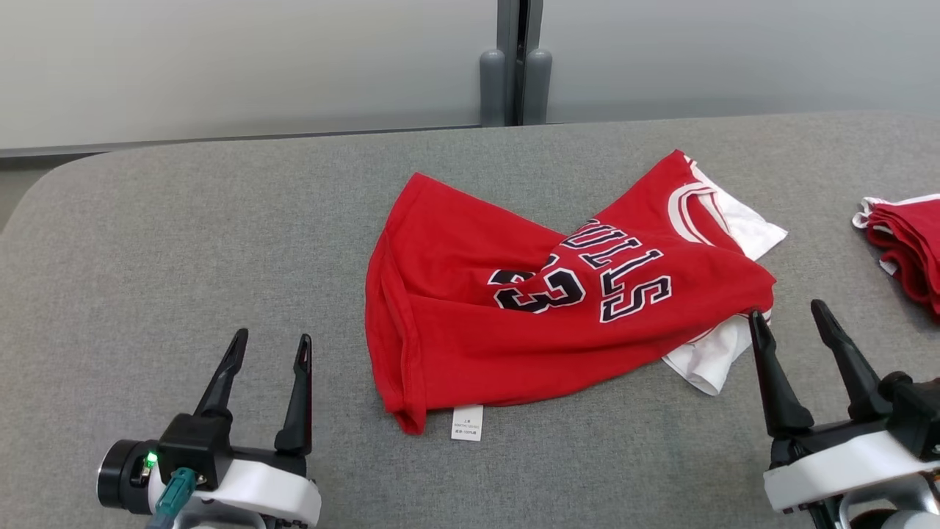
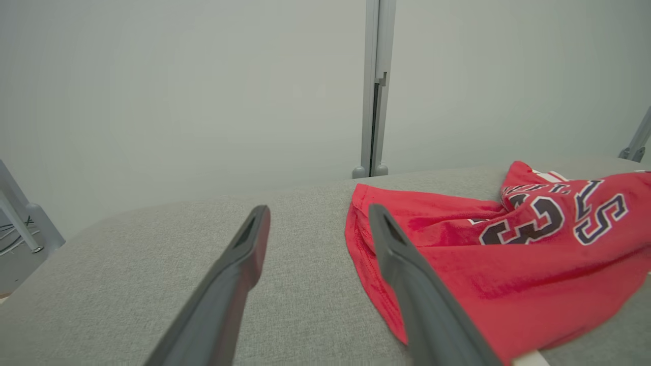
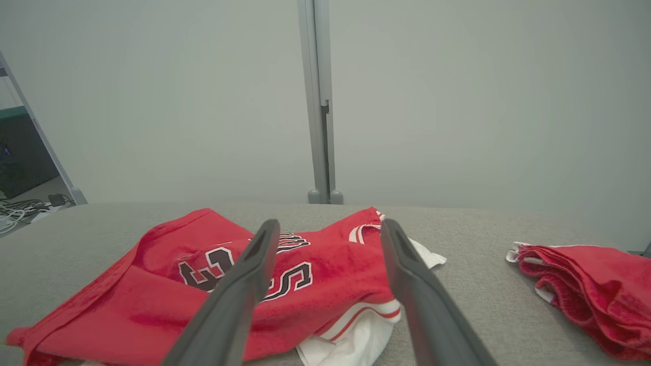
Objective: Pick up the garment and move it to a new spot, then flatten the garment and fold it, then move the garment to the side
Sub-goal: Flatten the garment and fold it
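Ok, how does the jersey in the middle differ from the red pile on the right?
The jersey lies loose and rumpled, spread wide; the pile is folded in stacked layers. The jersey shows dark lettering and a number; the pile shows none. Both are red with white trim.
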